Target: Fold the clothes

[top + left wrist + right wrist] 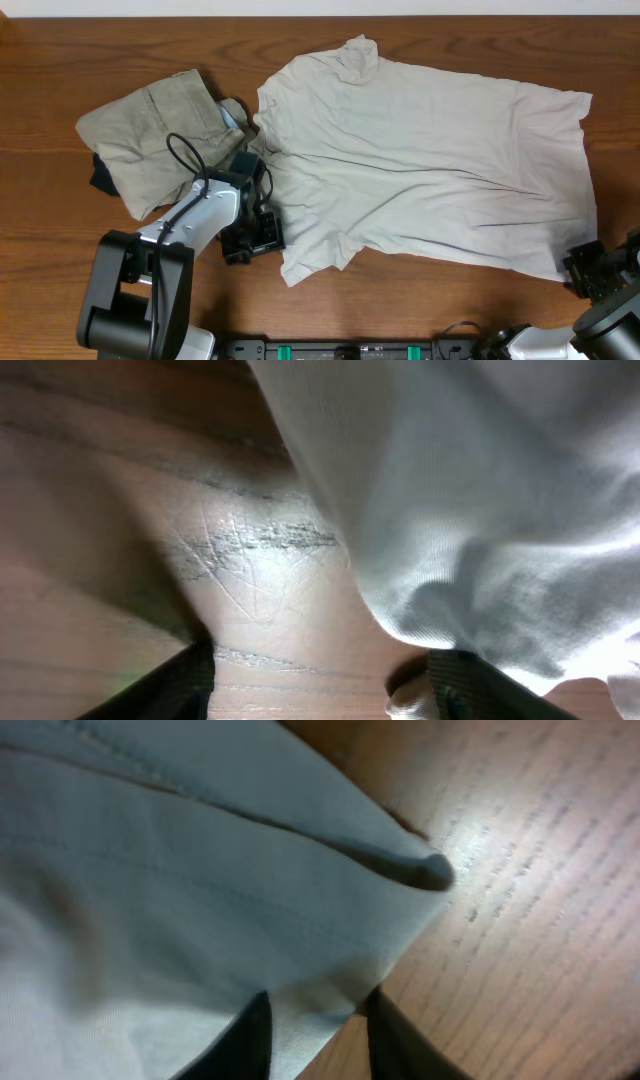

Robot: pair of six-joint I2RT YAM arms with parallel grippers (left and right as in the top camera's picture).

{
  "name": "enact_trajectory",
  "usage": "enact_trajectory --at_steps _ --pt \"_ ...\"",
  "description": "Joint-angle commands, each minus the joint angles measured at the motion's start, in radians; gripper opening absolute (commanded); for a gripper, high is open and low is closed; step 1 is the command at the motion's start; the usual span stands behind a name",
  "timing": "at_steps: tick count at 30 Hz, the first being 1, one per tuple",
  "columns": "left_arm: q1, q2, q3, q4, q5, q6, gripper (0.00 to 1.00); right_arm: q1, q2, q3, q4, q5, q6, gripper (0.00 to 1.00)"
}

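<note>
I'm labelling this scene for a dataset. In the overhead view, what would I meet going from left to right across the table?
khaki garment → left fingers → cream shirt → right fingers

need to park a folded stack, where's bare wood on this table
Bare wood: the front strip below the cream shirt, between the left arm and right arm; also the far-left edge beside the khaki garment. Crowded where shirt and khaki meet.
</note>
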Motion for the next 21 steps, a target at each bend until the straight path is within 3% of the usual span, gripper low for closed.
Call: enact_trajectory --at_steps 1,4,5,11,21 --pt "0.006 0.042 -0.02 0.069 -0.006 0.047 0.41 -0.004 -0.002 0.028 -0.01 -0.066 0.002 0.12" --pt "0.006 0.042 -0.02 0.069 0.039 0.089 0.09 -0.003 -0.002 0.084 -0.058 -0.148 -0.043 0.03" --pt "0.006 0.042 -0.02 0.069 0.059 0.103 0.06 -0.003 -0.002 0.101 -0.076 -0.167 -0.054 0.02" --pt "0.006 0.042 -0.02 0.069 0.106 0.14 0.06 -0.003 -0.002 0.164 -0.112 -0.34 -0.119 0.01" --pt "0.006 0.041 -0.02 0.064 0.106 0.14 0.07 -0.003 -0.002 0.165 -0.098 -0.366 -0.119 0.02"
